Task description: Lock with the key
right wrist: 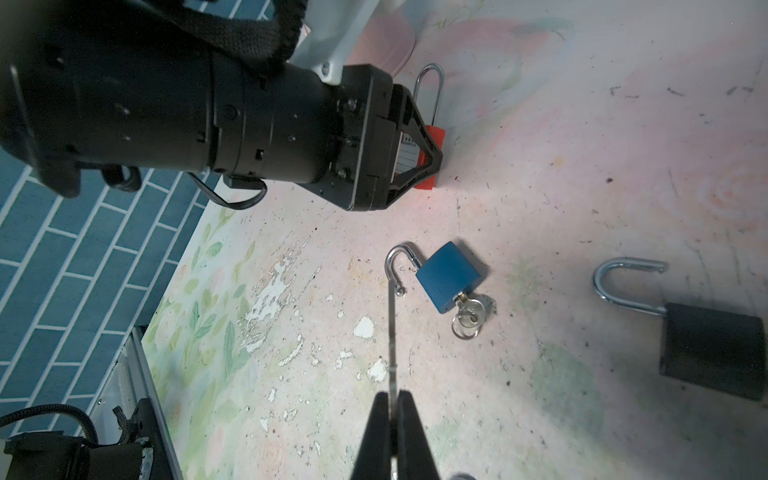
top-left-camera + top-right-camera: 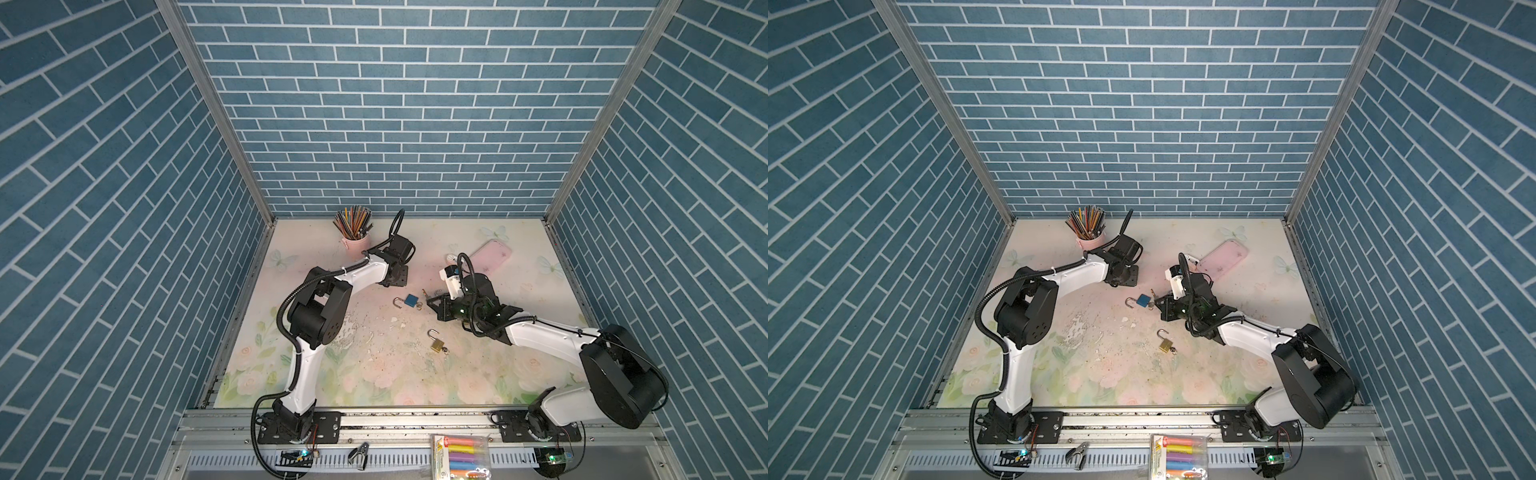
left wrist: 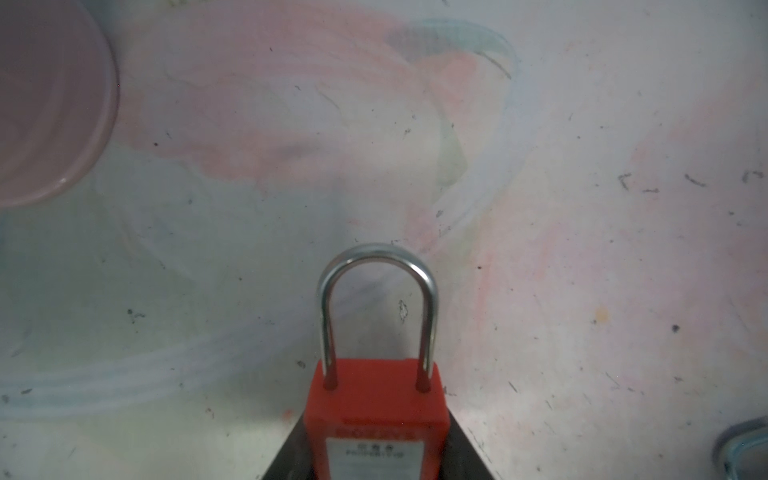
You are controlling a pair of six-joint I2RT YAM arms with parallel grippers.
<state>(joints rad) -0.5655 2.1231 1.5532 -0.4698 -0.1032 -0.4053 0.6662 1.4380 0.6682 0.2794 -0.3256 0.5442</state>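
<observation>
The left hand (image 1: pixel 432 158) grips the red padlock (image 3: pixel 376 415) by its body, both shackle legs in the body, low over the bench (image 2: pixel 478 374) near the pink pencil cup (image 2: pixel 355 244). The right hand (image 1: pixel 392 415) is clenched on a key (image 1: pixel 392 345), whose tip is near the blue padlock (image 1: pixel 449 276) lying open on the bench.

The red padlock (image 3: pixel 376 409) carried a white label (image 3: pixel 376 455) on its face, with two short lines of dark print across the top. Both lines were too blurred to read. A band of raised lettering on the red body just above the label was also unreadable. In the right wrist view the same label (image 1: pixel 408 151) showed only thin ruled lines. The pack of markers (image 2: pixel 459 455) (image 2: pixel 1179 455) showed a "6" at its near end in both top views.
</observation>
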